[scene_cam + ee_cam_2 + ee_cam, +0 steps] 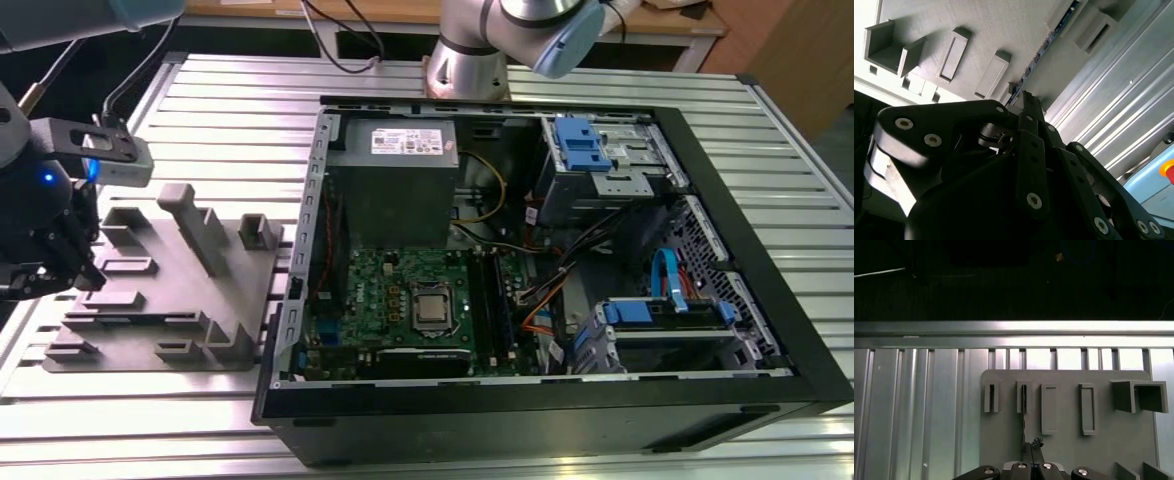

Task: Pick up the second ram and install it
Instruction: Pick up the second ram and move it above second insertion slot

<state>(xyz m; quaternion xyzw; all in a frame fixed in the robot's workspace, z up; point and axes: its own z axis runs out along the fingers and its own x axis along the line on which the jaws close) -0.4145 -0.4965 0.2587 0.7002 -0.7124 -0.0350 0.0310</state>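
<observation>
The second ram [1024, 420] shows as a thin dark strip seen edge-on, one end standing in a narrow slot of the grey holder block [1069, 450]. In the second wrist view the ram [1046, 42] runs along the block [1004, 25], its small chips visible. My gripper [1031, 452] is shut, and the black fingers meet on nothing. In the exterior view the gripper [60, 265] hangs over the holder block [174, 300] at the exterior view's left. The green motherboard [400, 290] with its long black memory slots [489, 300] lies in the open case.
The open black computer case [747, 300] sits at the exterior view's right, with a power supply [394, 150], blue drive cages [587, 145] and loose cables inside. The arm's base [467, 60] stands behind the case. Everything rests on a slatted metal table [240, 90].
</observation>
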